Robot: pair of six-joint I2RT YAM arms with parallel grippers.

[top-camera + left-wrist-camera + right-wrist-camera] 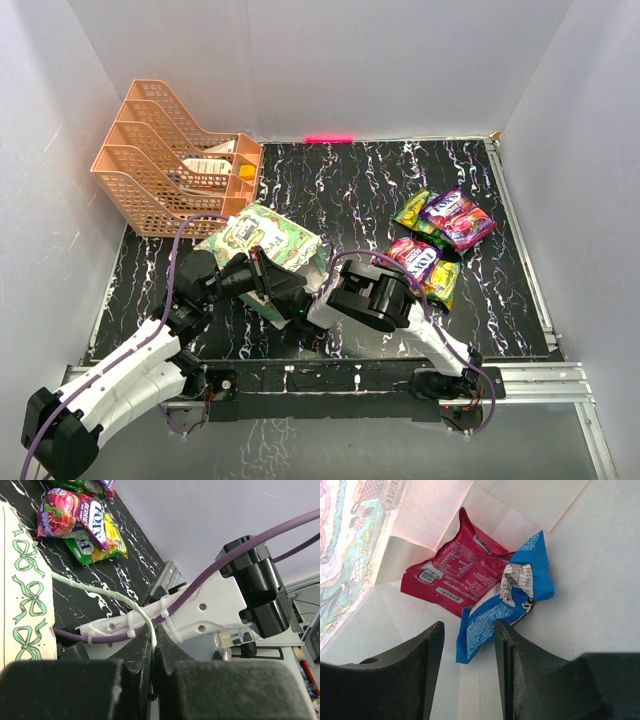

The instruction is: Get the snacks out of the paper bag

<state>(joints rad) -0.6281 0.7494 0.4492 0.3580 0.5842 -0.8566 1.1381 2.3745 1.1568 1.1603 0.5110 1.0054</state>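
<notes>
**Paper bag [265, 240] held by its handle, pick not yet made**

- Far-left corner of tabletop [350, 190]: peach tray rack [170, 180], not involved.
- Left of centre, towards the near edge: the bag lies on its side, printed face up and mouth towards the arms.
- Left end effector [154, 650]: jaws fully closed, pinching the thin string handle [100, 592]. The string runs in a slack curve back to the bag's edge.
- Right end effector [469, 630]: reaching into the bag mouth, jaws moderately apart, nothing clamped. The lower corner of a crumpled blue packet [520, 580] sits between the fingers. It may brush the right-hand finger, but I cannot tell.
- A red packet [460, 575] lies flat behind the blue one, partly under it, on the bag's inner wall.
- Handling, my read: the packets are light, with thin, glossy, slippery film that crinkles and gives. Take the blue one by the corner or crimped seam already between the jaws. The flat red one offers little edge to catch.
- Right half of tabletop: loose packets [448, 218] are already out, in two small clusters well apart from the bag.
</notes>
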